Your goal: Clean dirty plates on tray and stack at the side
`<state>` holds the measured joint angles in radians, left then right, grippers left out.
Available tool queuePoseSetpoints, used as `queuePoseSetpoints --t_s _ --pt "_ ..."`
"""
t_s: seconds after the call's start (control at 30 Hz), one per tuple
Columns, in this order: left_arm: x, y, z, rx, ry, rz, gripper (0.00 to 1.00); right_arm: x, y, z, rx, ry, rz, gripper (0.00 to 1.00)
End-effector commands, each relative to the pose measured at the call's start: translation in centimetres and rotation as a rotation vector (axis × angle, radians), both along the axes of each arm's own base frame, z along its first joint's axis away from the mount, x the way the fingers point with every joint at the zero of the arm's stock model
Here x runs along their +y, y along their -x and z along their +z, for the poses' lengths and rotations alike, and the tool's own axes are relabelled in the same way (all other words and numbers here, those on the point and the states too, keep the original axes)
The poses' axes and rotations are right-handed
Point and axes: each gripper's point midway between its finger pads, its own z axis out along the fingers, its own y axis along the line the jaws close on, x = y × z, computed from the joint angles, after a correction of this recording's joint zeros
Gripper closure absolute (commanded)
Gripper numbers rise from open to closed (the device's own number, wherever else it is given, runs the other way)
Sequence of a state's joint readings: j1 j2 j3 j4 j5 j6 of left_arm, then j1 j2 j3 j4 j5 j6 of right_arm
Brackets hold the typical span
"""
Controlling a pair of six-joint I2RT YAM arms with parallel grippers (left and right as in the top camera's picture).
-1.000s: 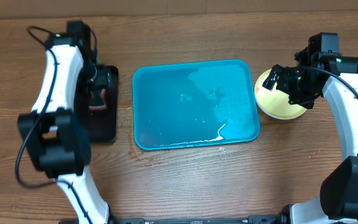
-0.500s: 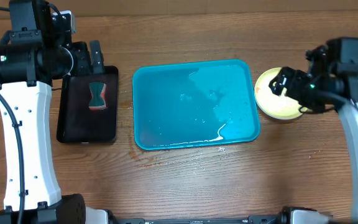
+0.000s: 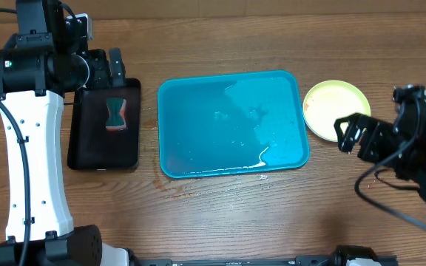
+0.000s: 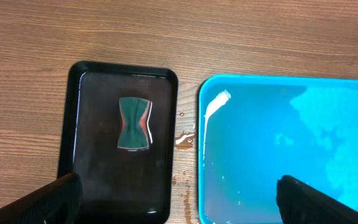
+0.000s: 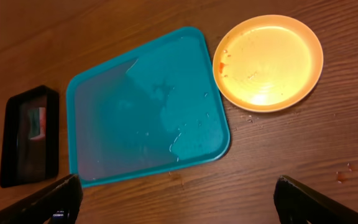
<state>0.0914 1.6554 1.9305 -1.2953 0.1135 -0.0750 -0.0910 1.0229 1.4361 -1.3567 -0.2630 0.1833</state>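
Note:
The turquoise tray [image 3: 231, 124] [image 4: 291, 149] [image 5: 148, 106] lies mid-table with only water film and droplets in it. A yellow-green plate [image 3: 336, 109] [image 5: 267, 62] rests on the table just right of the tray, with a small red speck near its left rim. Whether other plates lie under it I cannot tell. My right gripper [image 3: 357, 137] [image 5: 179, 208] hangs open in front of the plate, off it, holding nothing. High over the gap between the black tray and the turquoise tray, my left gripper [image 3: 108, 66] [image 4: 179, 211] is open and empty.
A small black tray [image 3: 106, 125] [image 4: 123, 137] [image 5: 30, 134] sits left of the turquoise tray, holding a green and red sponge [image 3: 115, 112] [image 4: 134, 123]. Water spots mark the wood between the two trays and near the plate.
My right gripper has drawn back from over the plate toward the front right. The left arm rose off the black tray, its jaws widened, and the sponge stayed in the tray.

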Motion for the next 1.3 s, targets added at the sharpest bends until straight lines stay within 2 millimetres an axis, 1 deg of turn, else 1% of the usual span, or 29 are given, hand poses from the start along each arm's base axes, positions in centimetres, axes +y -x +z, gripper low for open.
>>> queuePoseSetpoints --t_s 0.0,0.13,0.2,0.4,0.5,0.6,0.67,0.73,0.8,0.9,1.03,1.07,1.17,1.27 --pt "-0.5 -0.1 -0.3 0.009 0.012 -0.014 0.0 0.2 0.4 1.2 -0.041 -0.006 0.005 0.0" --pt "-0.5 -0.1 -0.3 0.01 0.012 -0.014 0.0 0.3 1.3 0.4 0.009 -0.007 0.008 0.0" --pt "-0.5 -0.1 -0.3 0.009 0.012 -0.014 0.0 0.0 1.2 0.3 0.009 0.008 -0.004 0.0" --pt "-0.5 -0.1 -0.3 0.01 0.012 -0.014 0.0 -0.4 -0.6 1.9 -0.1 0.05 0.012 0.0" --pt "-0.5 -0.1 -0.3 0.01 0.012 -0.014 0.0 -0.5 -1.6 2.1 -0.154 0.079 0.037 0.0" --pt "-0.5 -0.1 -0.3 0.009 0.012 -0.014 0.01 -0.4 -3.3 2.9 -0.282 0.113 0.07 0.0" --pt "-0.5 -0.1 -0.3 0.01 0.012 -0.014 0.0 0.0 -3.7 3.3 -0.377 0.123 0.081 0.0" --pt "-0.5 -0.1 -0.3 0.009 0.012 -0.014 0.0 0.4 -3.8 3.4 -0.476 0.13 0.092 0.0" --pt "-0.5 -0.1 -0.3 0.009 0.012 -0.014 0.0 0.9 -3.3 3.0 -0.579 0.136 0.102 0.0" --pt "-0.5 -0.1 -0.3 0.01 0.012 -0.014 0.0 1.0 -2.3 1.5 -0.699 0.146 0.101 0.0" --pt "-0.5 -0.1 -0.3 0.01 0.012 -0.014 0.0 1.1 -0.9 -2.4 -0.795 0.155 0.095 0.0" --pt "-0.5 -0.1 -0.3 0.01 0.012 -0.014 0.0 1.1 -0.6 -3.9 -0.822 0.157 0.094 0.0" --pt "-0.5 -0.1 -0.3 0.01 0.012 -0.014 0.0 1.1 -0.3 -6.7 -0.869 0.157 0.09 0.0" --pt "-0.5 -0.1 -0.3 0.01 0.012 -0.014 0.0 1.1 -0.3 -8.7 -0.917 0.158 0.085 0.0"
